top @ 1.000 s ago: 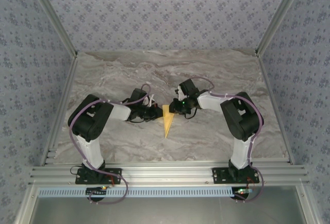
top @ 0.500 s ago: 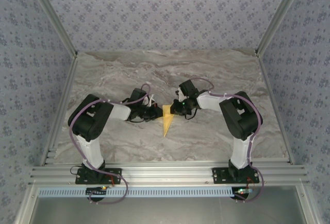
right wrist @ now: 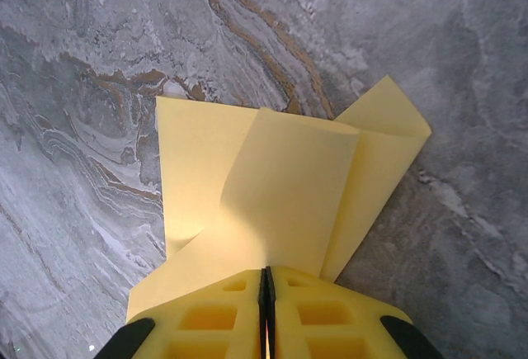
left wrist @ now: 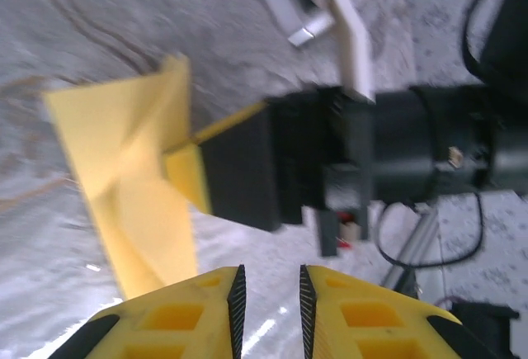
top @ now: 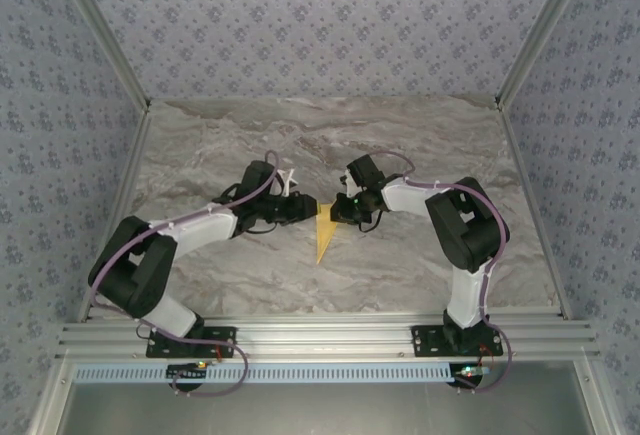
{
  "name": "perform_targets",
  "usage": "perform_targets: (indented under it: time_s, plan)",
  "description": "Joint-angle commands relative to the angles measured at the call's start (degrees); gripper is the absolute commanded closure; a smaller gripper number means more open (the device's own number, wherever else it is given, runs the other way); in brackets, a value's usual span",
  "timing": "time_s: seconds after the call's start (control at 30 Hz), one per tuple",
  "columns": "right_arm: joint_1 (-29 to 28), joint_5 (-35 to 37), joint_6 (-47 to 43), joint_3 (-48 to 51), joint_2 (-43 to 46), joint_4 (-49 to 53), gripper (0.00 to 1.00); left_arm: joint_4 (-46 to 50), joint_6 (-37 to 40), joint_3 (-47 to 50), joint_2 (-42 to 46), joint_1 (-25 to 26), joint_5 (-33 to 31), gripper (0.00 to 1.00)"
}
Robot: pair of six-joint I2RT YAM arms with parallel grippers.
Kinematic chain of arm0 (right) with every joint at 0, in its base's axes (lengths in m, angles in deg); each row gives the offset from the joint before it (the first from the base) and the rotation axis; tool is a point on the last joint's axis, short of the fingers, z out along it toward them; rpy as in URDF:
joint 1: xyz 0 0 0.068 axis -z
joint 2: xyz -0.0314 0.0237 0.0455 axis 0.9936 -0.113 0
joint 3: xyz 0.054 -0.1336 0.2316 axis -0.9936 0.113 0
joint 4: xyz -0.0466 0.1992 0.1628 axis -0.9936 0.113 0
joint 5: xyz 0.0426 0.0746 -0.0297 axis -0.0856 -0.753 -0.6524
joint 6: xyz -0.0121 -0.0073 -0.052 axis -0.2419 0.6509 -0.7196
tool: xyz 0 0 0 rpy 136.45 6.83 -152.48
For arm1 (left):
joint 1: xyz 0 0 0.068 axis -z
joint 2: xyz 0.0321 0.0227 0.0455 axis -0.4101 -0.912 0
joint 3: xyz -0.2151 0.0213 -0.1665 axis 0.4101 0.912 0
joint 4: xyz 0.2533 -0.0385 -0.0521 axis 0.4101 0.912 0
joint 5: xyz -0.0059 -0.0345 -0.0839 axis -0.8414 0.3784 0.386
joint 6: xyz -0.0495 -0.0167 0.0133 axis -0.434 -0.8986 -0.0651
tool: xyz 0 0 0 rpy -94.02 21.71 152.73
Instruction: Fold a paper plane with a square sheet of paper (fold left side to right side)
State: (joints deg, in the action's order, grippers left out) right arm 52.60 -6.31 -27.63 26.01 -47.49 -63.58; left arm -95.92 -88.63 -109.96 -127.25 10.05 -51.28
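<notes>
Yellow-orange paper plane (top: 322,234), plain | right gripper (right wrist: 266,281) pinching it | left gripper (left wrist: 269,293) ajar

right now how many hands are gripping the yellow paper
1. The right hand is shut on the paper plane's edge. The left hand is close beside it, jaws slightly apart with nothing between them.

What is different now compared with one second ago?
The left arm rose, its elbow swinging out to the left; the left gripper parted its jaws a little and holds nothing. The right gripper stayed shut on the paper, and the paper kept its place on the table.
</notes>
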Motion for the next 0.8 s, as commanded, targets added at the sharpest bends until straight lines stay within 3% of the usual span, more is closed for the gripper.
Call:
perform_targets:
  time_s: [0.0,0.17,0.77]
  plan:
    - [-0.04,3.55,-1.07,0.69,-2.81,6.48,0.88,0.34,-2.78,0.91,0.14,4.00,2.49,0.75]
    - [-0.22,3.60,-1.09,0.50,-2.84,6.55,0.87,0.21,-4.32,-1.17,-3.90,6.88,1.86,0.75]
    - [-0.26,3.77,-1.38,0.37,-2.99,6.78,0.87,5.76,-2.97,-1.09,-11.15,6.98,-1.70,0.75]
